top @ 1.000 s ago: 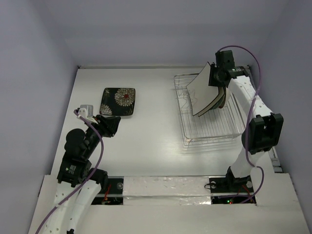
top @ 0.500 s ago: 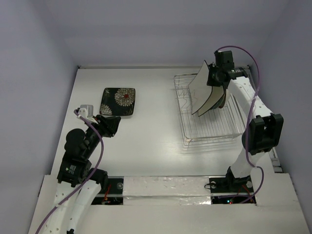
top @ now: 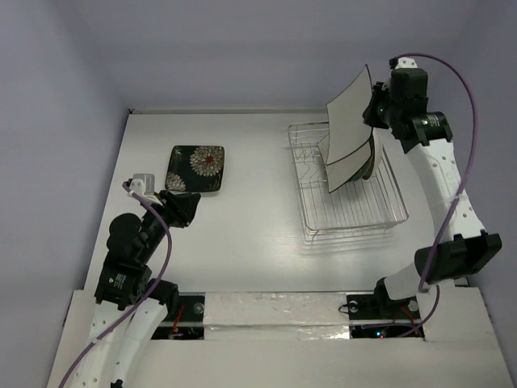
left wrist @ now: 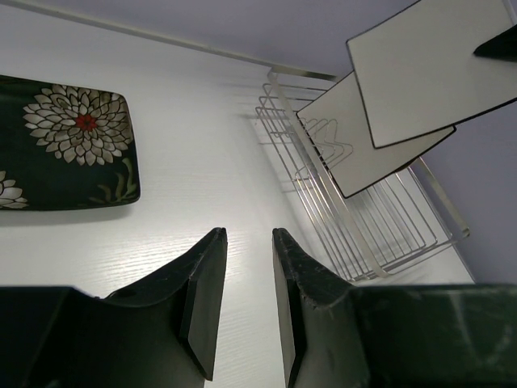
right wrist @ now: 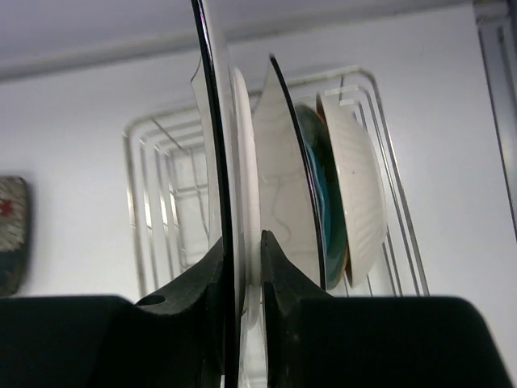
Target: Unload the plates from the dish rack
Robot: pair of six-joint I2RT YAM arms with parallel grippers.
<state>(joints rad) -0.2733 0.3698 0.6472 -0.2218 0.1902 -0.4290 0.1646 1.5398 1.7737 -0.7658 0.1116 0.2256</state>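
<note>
Right fingers pinched on glossy white square plate above wire rack, left fingers narrowly parted, empty

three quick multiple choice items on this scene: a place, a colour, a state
1. Where is the black floral plate? A flat on the table, left of the dish rack B inside the rack C leaning on the wall
2. Rim colour of the held white square plate? A gold B dark C teal
3. The right gripper is: A open B shut on the white square plate C out of view
Answers: 1 A, it lies flat on the table; 2 B, a thin dark line edges it; 3 B, its fingers pinch the plate's edge.
</note>
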